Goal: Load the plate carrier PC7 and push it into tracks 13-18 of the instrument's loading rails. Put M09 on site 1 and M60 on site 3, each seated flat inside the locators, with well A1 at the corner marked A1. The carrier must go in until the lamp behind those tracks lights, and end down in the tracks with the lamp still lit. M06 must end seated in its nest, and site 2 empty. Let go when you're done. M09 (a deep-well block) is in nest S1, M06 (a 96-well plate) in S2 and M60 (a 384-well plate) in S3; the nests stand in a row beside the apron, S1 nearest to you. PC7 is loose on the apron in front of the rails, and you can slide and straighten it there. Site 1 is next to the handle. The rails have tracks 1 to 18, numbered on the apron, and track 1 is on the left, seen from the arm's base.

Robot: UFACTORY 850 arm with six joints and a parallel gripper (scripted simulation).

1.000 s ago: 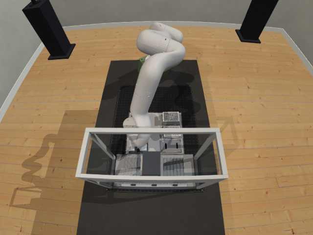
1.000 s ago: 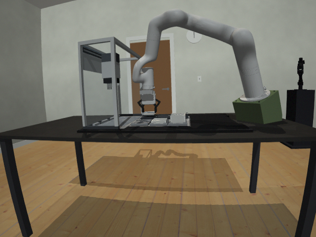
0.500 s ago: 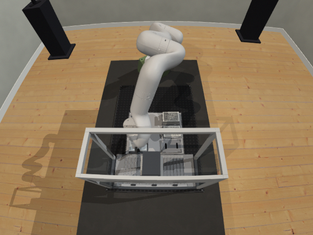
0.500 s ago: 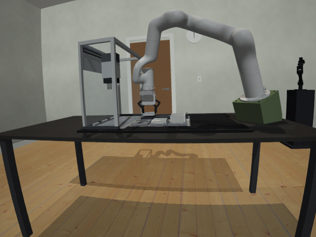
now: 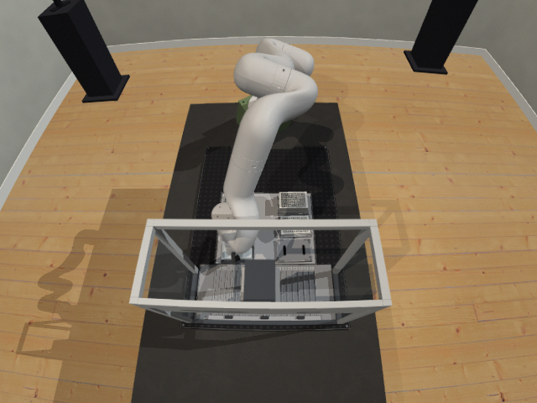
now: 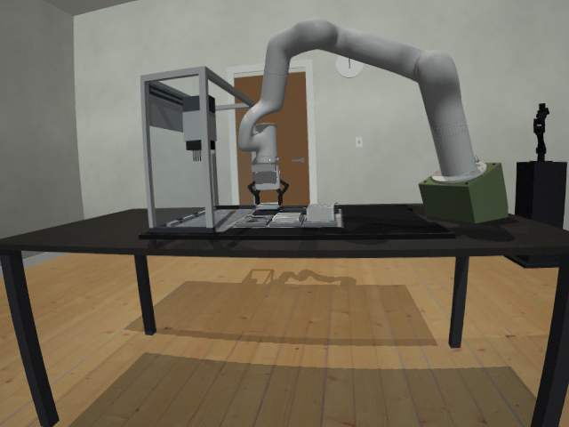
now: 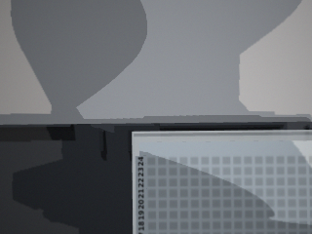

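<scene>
My gripper is shut on M60, the 384-well plate, which shows its column numbers up to 24 in the wrist view. I hold it flat and low over the dark plate carrier PC7 on the apron, near the front of the rails. In the top view my gripper is mostly hidden by the arm and the instrument frame. M09, the deep-well block, sits in nest S1. M06 sits in S2, partly behind the frame bar. Nest S3 looks empty. I cannot tell whether the plate touches the carrier.
The instrument's white frame stands over the loading rails. Its pipetting head hangs inside, to the left of my gripper. The arm's green base is at the table's far right.
</scene>
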